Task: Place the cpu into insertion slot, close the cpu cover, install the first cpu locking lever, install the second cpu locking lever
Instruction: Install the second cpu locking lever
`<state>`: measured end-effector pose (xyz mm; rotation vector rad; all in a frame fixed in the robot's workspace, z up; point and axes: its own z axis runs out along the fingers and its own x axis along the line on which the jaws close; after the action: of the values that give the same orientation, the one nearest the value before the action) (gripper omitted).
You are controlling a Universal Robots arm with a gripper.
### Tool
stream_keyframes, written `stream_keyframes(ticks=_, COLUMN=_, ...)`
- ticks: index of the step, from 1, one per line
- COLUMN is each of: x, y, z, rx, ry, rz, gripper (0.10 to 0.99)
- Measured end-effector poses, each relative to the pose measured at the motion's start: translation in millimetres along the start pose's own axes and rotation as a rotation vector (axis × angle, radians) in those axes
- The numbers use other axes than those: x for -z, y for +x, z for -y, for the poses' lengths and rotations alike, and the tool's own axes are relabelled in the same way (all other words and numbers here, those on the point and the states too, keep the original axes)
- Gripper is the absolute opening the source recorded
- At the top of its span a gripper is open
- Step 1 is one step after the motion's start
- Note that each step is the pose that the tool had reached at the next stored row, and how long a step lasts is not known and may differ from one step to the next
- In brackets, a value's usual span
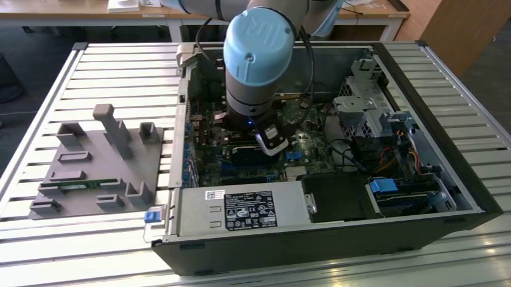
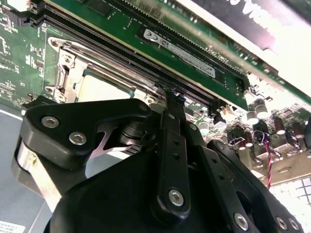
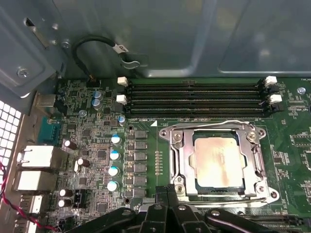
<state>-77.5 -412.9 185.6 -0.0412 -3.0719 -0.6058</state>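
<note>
One step reads as complete: the cpu (image 3: 217, 161) sits in the insertion slot (image 3: 181, 155) on the green circuit board (image 3: 146, 145), just beside the long memory slots (image 3: 194, 99). The cpu cover (image 3: 257, 160) lies closed around the chip. A thin locking lever (image 3: 214, 123) runs along the cover edge nearest the memory slots; whether either lever is latched cannot be told. The gripper (image 3: 167, 194) hovers at the opposite socket edge, fingers (image 3: 171, 204) together, empty.

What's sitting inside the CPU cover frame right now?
The cpu lies flat in the cover's cut-out, the cpu cover closed around its edges. The insertion slot beneath is hidden by the chip.
</note>
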Motion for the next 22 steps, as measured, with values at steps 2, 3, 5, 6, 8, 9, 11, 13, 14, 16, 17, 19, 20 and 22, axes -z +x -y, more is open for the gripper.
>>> stream_keyframes(ticks=2, x=-1.0, y=0.3, z=-0.5, rx=0.000, ry=0.000, rz=0.0000, gripper=0.118)
stream_keyframes(ticks=3, x=-1.5, y=0.5, z=-0.8, rx=0.000, ry=-0.001, rz=-0.0001, gripper=0.118)
stream_keyframes(ticks=5, x=-2.4, y=0.8, z=-1.4, rx=0.000, ry=-0.001, rz=-0.0002, gripper=0.118)
stream_keyframes(ticks=6, x=-2.8, y=1.0, z=-1.6, rx=0.000, ry=-0.002, rz=-0.0001, gripper=0.118)
stream_keyframes(ticks=8, x=-2.8, y=1.4, z=-1.7, rx=0.000, ry=-0.002, rz=-0.0002, gripper=0.118)
stream_keyframes(ticks=9, x=-2.9, y=1.4, z=-1.7, rx=0.000, ry=-0.002, rz=-0.0002, gripper=0.118)
stream_keyframes(ticks=11, x=-2.9, y=1.6, z=-1.6, rx=0.000, ry=-0.002, rz=0.0000, gripper=0.118)
stream_keyframes(ticks=13, x=-2.8, y=1.7, z=-1.5, rx=0.000, ry=-0.002, rz=0.0000, gripper=0.118)
stream_keyframes(ticks=14, x=-2.6, y=1.8, z=-1.5, rx=0.000, ry=-0.002, rz=0.0000, gripper=0.118)
stream_keyframes(ticks=16, x=-2.1, y=1.8, z=-1.3, rx=0.000, ry=-0.002, rz=0.0000, gripper=0.118)
stream_keyframes(ticks=17, x=-2.0, y=1.8, z=-1.0, rx=0.000, ry=-0.002, rz=0.0000, gripper=0.118)
stream_keyframes(ticks=19, x=-1.7, y=1.8, z=-0.3, rx=-0.001, ry=-0.002, rz=0.0002, gripper=0.118)
stream_keyframes(ticks=20, x=-1.4, y=1.7, z=-0.1, rx=-0.001, ry=-0.002, rz=0.0001, gripper=0.118)
stream_keyframes(ticks=22, x=-0.6, y=1.8, z=0.0, rx=-0.001, ry=-0.002, rz=0.0001, gripper=0.118)
